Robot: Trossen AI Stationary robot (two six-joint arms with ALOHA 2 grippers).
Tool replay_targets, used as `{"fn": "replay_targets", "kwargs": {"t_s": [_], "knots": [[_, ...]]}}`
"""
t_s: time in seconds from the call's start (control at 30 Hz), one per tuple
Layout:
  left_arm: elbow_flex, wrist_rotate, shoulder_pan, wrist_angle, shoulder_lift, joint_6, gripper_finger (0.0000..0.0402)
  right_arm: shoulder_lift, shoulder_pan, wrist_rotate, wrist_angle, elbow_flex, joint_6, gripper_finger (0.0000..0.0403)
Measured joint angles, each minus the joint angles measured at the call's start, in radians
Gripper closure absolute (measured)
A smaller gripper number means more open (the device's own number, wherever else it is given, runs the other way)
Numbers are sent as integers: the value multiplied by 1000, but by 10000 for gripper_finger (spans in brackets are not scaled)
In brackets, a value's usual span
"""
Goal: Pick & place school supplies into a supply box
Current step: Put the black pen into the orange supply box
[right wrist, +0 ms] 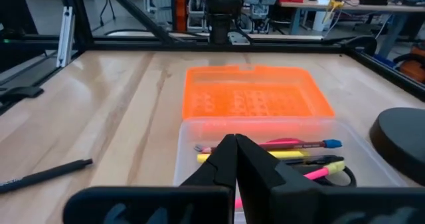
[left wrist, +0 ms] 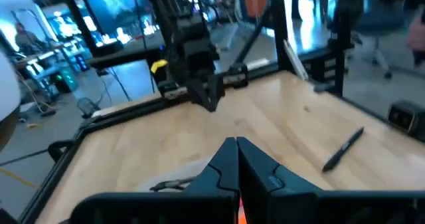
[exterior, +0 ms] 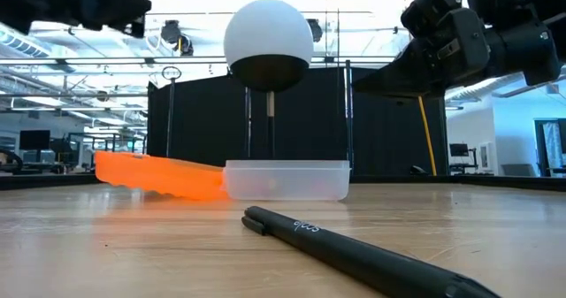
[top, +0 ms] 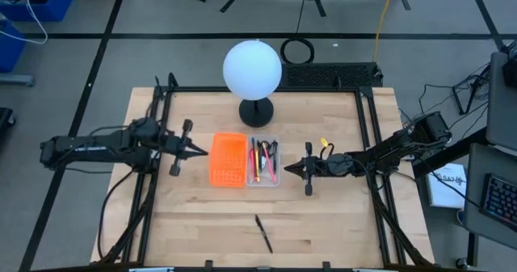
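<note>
One black pen (top: 264,234) outside supply box (top: 263,181)

Supply box (top: 263,176) beside the perforated tray (top: 229,160), pens (top: 257,161) inside; one pen (top: 264,233) apart, seemingly nearer the front edge.

A grey floor (top: 65,70) crossed by dark lines surrounds the wooden worktop (top: 202,215). Blue bins (top: 32,2) sit upper left; a keyboard (top: 499,201) sits at the right edge.
</note>
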Motion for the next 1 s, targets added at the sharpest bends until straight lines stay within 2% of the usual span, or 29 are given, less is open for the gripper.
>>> {"fn": "replay_targets", "kwargs": {"t_s": [0.17, 0.37, 0.53, 0.63, 0.77, 0.83, 0.93, 1.0], "knots": [[-89, 6, -1, 81, -125, -113, 400, 0, 8, -1, -2, 0, 27, 403], [-218, -6, -1, 272, -207, -219, 401, 0, 6, 20, 18, 0, 54, 403], [-314, -24, 1, 374, -224, -220, 400, 0, 2, 25, 37, 0, 86, 403], [-362, -81, 2, 435, -224, -220, 390, 0, 1, 25, 53, 0, 57, 403], [-370, -167, 2, 405, -223, -180, 374, 0, -15, 25, 109, 2, 38, 403], [-370, -179, 2, 391, -224, -166, 369, 0, -25, 22, 118, 19, 61, 403], [-370, -179, 2, 392, -223, -138, 367, 0, -26, -20, 50, 81, 67, 403], [-370, -179, 2, 393, -224, -133, 366, 0, -13, -31, -98, 176, 69, 403]]}}
